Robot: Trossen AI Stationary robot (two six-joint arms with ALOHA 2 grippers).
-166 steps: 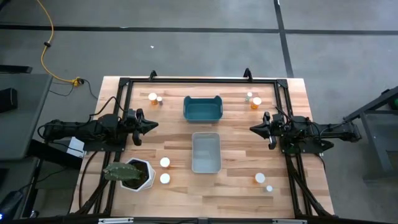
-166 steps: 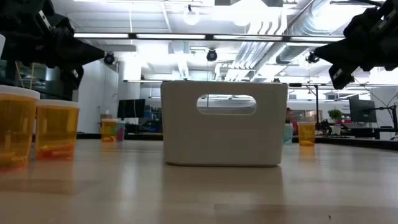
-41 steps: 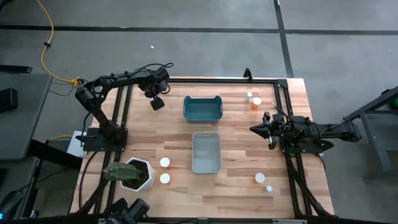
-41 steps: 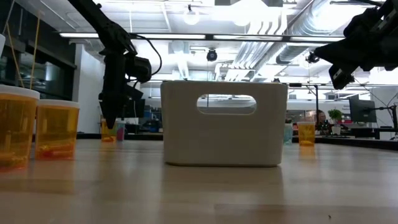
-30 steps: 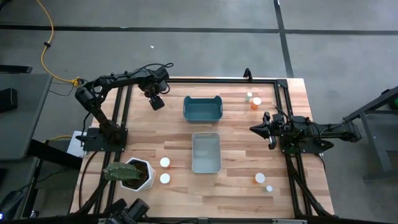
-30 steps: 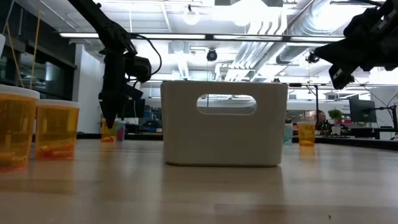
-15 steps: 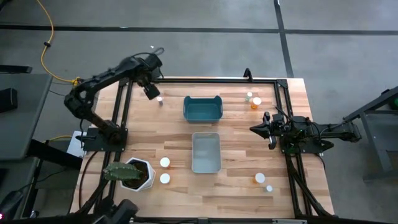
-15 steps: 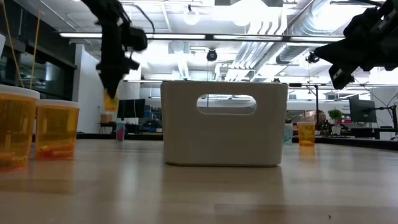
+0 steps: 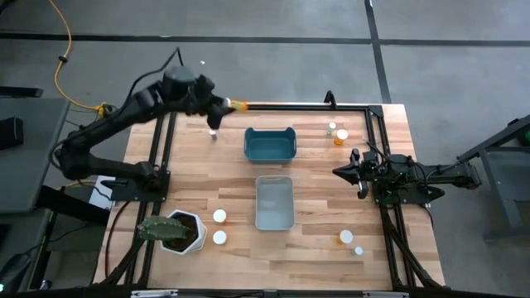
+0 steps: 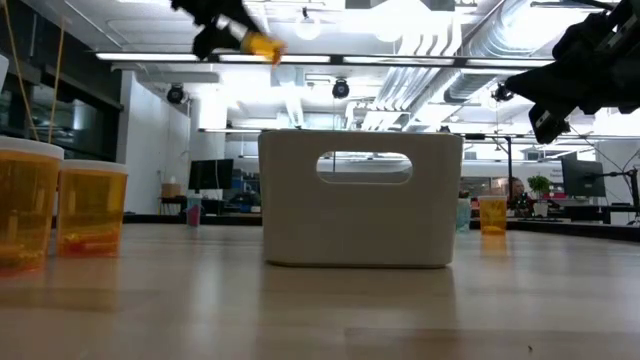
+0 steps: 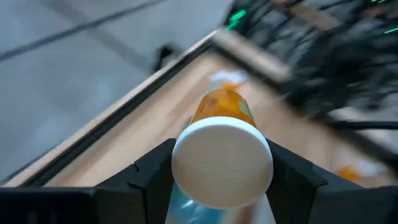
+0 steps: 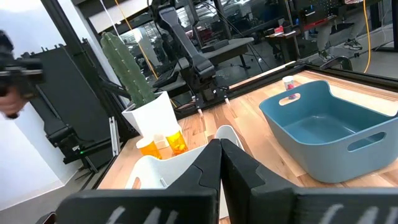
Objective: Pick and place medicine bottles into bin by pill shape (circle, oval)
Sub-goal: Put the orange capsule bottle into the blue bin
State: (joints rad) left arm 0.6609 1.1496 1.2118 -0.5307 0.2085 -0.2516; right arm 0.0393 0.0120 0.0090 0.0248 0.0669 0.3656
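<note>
Near the upper left of the high view, I am holding my left gripper (image 9: 225, 105) clamped on an amber medicine bottle (image 9: 238, 106), lifted well above the wooden surface (image 9: 315, 240) and lying sideways, white cap toward my wrist. Both the blue bin (image 9: 270, 145) and the grey bin (image 9: 274, 203) are looking empty, so I judge sorting is barely starting. Other bottles are waiting: two at lower left (image 9: 219, 216), pairs at upper right (image 9: 341, 135) and lower right (image 9: 346, 237). My right gripper (image 9: 337, 171) is resting at the right edge, fingers together.
</note>
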